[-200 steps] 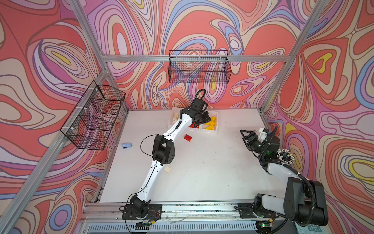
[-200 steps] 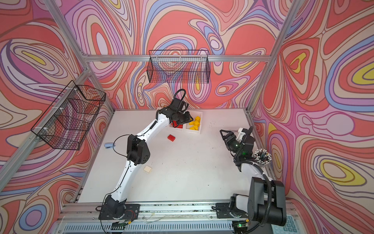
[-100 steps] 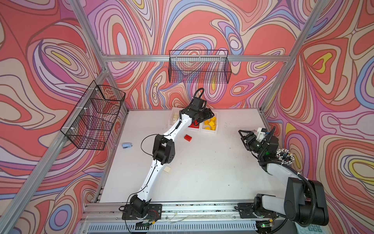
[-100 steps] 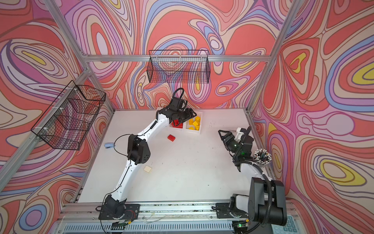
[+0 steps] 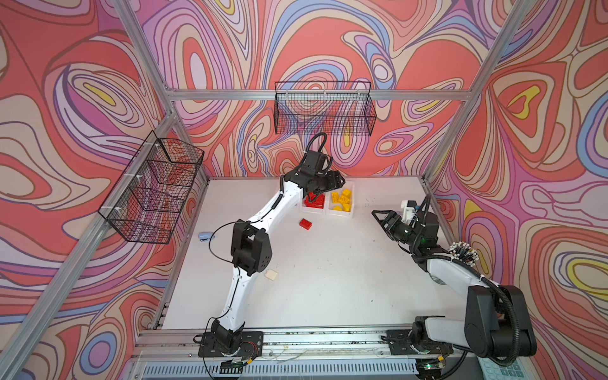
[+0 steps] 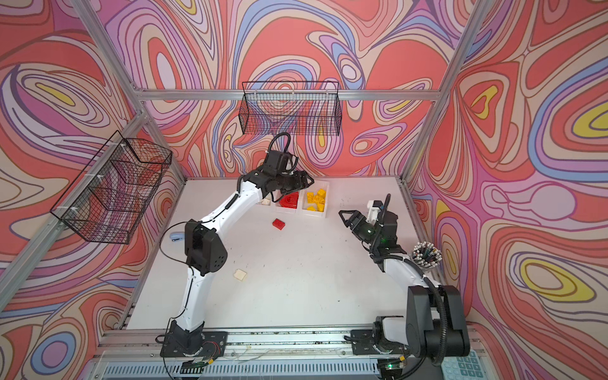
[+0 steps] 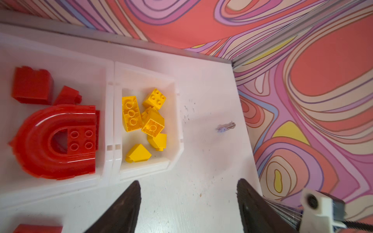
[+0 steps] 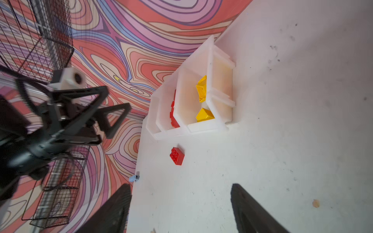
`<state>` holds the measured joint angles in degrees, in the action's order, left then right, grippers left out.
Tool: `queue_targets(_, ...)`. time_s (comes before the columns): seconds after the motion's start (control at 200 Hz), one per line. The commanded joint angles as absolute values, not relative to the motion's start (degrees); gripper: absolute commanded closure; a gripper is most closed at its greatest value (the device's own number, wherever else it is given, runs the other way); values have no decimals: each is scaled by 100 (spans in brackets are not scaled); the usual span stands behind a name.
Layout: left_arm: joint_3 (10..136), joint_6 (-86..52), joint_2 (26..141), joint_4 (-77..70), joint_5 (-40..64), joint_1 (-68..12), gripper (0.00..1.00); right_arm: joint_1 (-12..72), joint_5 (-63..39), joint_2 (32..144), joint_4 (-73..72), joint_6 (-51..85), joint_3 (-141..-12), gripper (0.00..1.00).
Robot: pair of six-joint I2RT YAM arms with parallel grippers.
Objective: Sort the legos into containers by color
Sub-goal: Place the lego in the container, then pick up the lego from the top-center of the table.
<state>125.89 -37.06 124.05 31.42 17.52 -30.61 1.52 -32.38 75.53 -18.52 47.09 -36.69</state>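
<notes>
**Sorting bench, overhead and wrist views.** The row of bins (image 5: 342, 215) is standing near the far edge of the bench (image 5: 329, 296), just short of the back wall. The red arch (image 7: 40, 141) is filling most of the middle bin, with smaller red bricks lying beside it. The yellow bricks (image 7: 153, 123) are lying loose in the end bin. The left pincer (image 7: 188, 182) is hovering above the row, clear of the rims, with its jaws spread wide and nothing between them. The right pincer (image 5: 378, 215) is hanging over the bench's right side, well apart from the bins, and its jaws are also standing wide and empty. A red brick (image 5: 305, 224) is lying alone just in front of the bins. A cream brick (image 5: 271, 275) is lying near the left arm's elbow. Bare bench is stretching between the two arms.
</notes>
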Motion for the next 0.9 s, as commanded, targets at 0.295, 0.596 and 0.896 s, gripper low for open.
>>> queue_targets(0.295, 9753, -3017, 8881, 3199, 1593, -2445, 24, 1846, -2441, 9301, 621, 2093, -6468, 19)
queue_targets(0.596, 7122, -2297, 6376, 3585, 515, -2337, 22, 2465, -2066, 11450, 2286, 288, -8888, 26)
queue_targets(0.896, 5494, -2179, 5265, 3621, 29, -2329, 22, 3102, -1428, 12125, 2286, -551, -9251, 26)
